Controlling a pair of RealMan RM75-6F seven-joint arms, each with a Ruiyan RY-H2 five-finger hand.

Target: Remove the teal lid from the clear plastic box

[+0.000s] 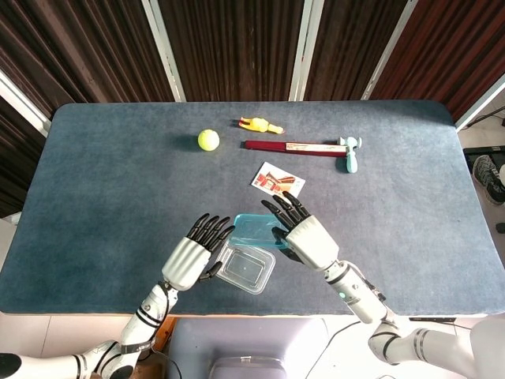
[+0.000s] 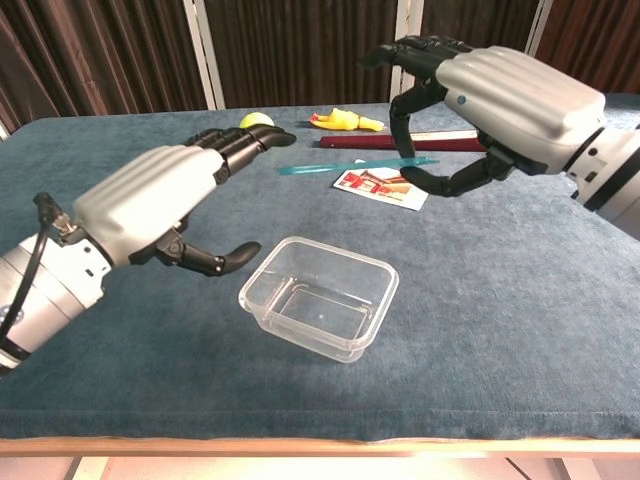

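Above the blue felt surface [image 1: 110, 205], the right hand [image 2: 500, 95] pinches the thin teal plastic lid [image 2: 352, 166] level, clear of the open clear plastic box [image 2: 320, 297] below. The left hand [image 2: 165, 195], fingers spread, holds nothing and is moving up and away from the box.

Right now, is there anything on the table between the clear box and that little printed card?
No. In the chest view only bare blue cloth separates the clear box from the card; the teal lid hangs above it.
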